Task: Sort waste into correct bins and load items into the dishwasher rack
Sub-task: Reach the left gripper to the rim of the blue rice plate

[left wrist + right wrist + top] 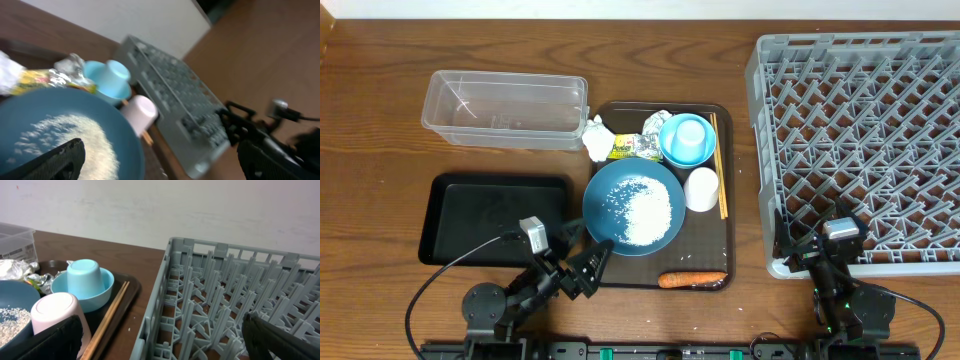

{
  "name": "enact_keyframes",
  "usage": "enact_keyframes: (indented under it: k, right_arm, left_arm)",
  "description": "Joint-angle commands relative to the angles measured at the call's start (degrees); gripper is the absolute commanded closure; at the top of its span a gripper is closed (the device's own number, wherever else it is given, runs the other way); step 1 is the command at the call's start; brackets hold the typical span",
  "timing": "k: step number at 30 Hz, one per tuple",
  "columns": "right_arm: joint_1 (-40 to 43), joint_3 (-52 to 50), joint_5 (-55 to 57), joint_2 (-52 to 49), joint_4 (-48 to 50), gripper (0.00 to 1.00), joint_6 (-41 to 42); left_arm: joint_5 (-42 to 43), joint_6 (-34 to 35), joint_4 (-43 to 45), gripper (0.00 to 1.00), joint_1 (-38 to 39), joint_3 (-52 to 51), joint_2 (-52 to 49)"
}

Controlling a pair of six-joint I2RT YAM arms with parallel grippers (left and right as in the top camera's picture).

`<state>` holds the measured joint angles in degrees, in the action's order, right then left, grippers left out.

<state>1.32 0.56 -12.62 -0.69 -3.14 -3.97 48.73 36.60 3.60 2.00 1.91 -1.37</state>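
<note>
Nothing done yet: clear tub [505, 110], black tray [495, 218] and rack [860, 130] all empty. Loose white rice [645, 212] heaps on the blue plate [610, 195]. Carrot [692, 279], tissue [597, 135], wrapper [635, 147], chopsticks [718, 165] sit on the brown tray [620, 115]. My left gripper [595, 267] and right gripper [161, 330] gape wide, holding nothing.

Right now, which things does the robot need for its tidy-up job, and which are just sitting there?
For the job: loose rice, carrot, crumpled tissue, foil wrapper; clear tub, black tray; blue plate, light blue bowl, light blue cup, white cup, chopsticks; grey dishwasher rack.
Just sitting there: brown serving tray, wooden table.
</note>
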Motion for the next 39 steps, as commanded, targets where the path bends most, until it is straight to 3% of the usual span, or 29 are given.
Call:
enact_keyframes:
  k: [1, 5, 9, 14, 18, 21, 23, 26, 31, 39]
  right_arm:
    - [0.5, -0.2, 0.0, 0.3, 0.0, 0.01, 0.7]
    - [0.5, -0.2, 0.0, 0.3, 0.0, 0.01, 0.7]
    - [0.5, -0.2, 0.0, 0.3, 0.0, 0.01, 0.7]
    - [0.5, -0.2, 0.0, 0.3, 0.0, 0.01, 0.7]
    - [0.5, -0.2, 0.0, 0.3, 0.0, 0.01, 0.7]
    - [0.5, -0.2, 0.0, 0.3, 0.0, 0.01, 0.7]
    - [0.5, -0.2, 0.0, 0.3, 0.0, 0.01, 0.7]
    - [0.5, -0.2, 0.0, 0.3, 0.0, 0.01, 0.7]
    - [0.5, -0.2, 0.0, 0.3, 0.0, 0.01, 0.7]
    - [0.5, -0.2, 0.0, 0.3, 0.0, 0.01, 0.7]
  left_arm:
    - [5.5, -0.6, -3.3, 0.01, 0.1, 5.8, -0.4]
    - [-1.6, -9.2, -21.9, 0.01, 0.1, 15.8, -5.9]
    - [-10.8, -17.9, -41.5, 0.01, 0.1, 29.8, -18.0]
    - [-18.6, -20.7, -58.9, 0.01, 0.1, 48.5, -34.7]
    - [-13.1, -19.9, -60.6, 0.01, 0.1, 57.1, -42.8]
    - [-3.9, -19.6, -58.2, 0.01, 0.3, 58.7, -45.9]
    - [-3.5, -19.6, -58.2, 0.01, 1.8, 59.1, -47.7]
    - [-11.1, -19.3, -60.7, 0.01, 6.6, 59.1, -49.9]
    - [-30.4, -12.9, -63.5, 0.01, 20.7, 59.1, -54.3]
    - [-43.7, -10.8, -53.7, 0.01, 41.6, 59.1, -63.1]
